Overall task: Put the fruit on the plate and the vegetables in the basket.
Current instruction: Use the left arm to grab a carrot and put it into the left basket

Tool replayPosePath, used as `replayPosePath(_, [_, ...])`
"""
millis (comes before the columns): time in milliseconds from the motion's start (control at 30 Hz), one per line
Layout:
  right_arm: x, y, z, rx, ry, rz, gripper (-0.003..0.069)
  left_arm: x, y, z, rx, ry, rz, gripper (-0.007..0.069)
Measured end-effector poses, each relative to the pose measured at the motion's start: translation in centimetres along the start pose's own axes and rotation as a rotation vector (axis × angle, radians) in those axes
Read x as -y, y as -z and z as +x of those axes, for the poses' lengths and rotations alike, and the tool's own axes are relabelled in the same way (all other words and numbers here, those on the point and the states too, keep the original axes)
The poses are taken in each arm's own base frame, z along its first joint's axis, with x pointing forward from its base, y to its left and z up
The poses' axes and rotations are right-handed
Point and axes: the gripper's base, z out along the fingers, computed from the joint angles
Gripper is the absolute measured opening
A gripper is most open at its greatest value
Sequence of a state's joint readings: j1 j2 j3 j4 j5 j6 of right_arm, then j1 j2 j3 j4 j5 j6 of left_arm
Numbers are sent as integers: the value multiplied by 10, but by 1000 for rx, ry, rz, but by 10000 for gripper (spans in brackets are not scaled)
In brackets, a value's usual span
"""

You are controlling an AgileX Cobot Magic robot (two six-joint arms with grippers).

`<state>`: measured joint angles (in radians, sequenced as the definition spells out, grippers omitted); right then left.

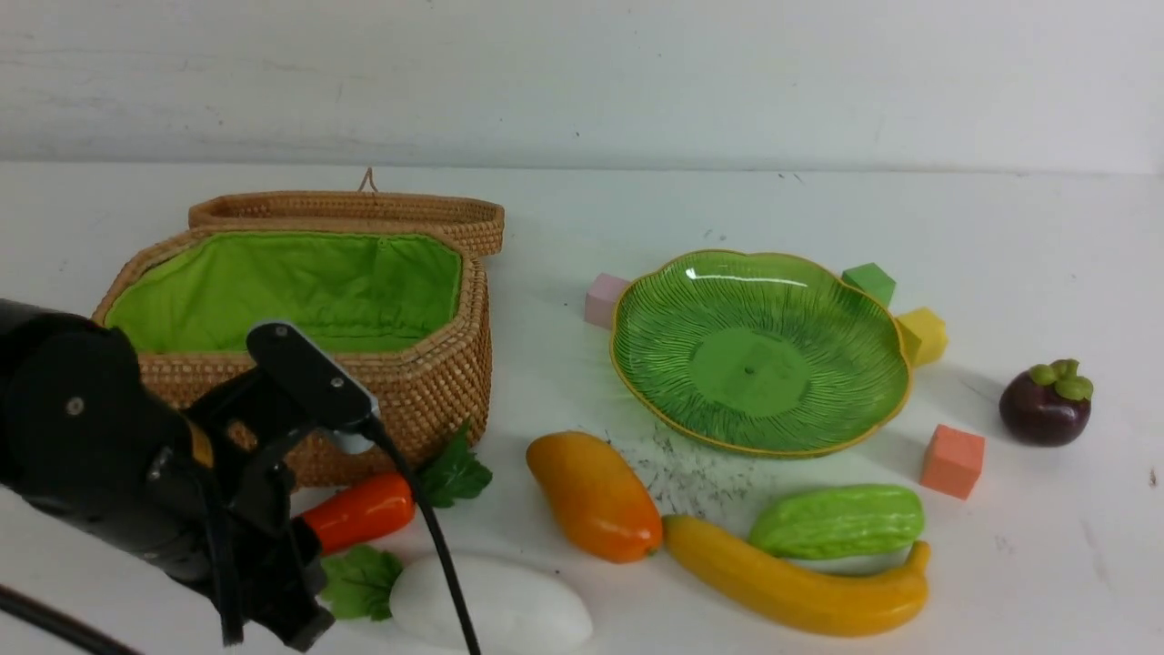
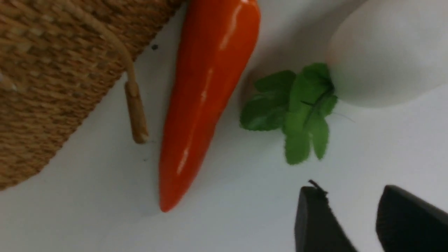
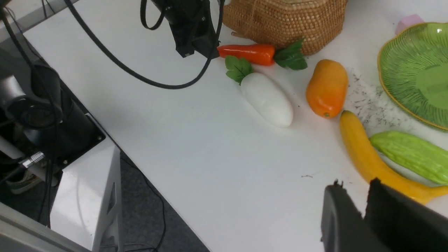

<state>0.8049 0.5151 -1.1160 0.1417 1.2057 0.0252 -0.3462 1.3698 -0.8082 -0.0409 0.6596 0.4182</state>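
White tabletop (image 1: 582, 218) — from the front, left arm (image 1: 91, 455) covers the tip of the carrot (image 1: 359, 511); left tool (image 2: 348, 192) released, empty; right tool (image 3: 364, 196) cut off, grip unreadable. Basket (image 1: 427, 382) shows only green lining (image 1: 300, 291) — plate (image 1: 818, 309) bare; banana (image 1: 791, 591), gourd (image 1: 837, 520) lie before it.

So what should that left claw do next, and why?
Probably move the left claw over the carrot and close on it. The claw stands open and empty just off the carrot's tip, and the carrot lies outside the basket, close beside it.
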Motion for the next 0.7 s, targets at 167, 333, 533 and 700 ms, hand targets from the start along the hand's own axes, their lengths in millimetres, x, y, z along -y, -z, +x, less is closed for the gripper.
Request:
replayPosePath(167, [1,0,0,0,3,7,134,-9,-20,-4,-10,-100,-70,466])
replayPosePath(333, [1,0,0,0,4,9,140,-18,-47,-7,-38,-266,-141,527])
replayPosePath(533, [1,0,0,0,4,9,141,-20,-74,-5,-84,-368,-146,496])
replayPosePath(700, [1,0,0,0,5,12,141,-21,-86,-6,-88,-397,-141,456])
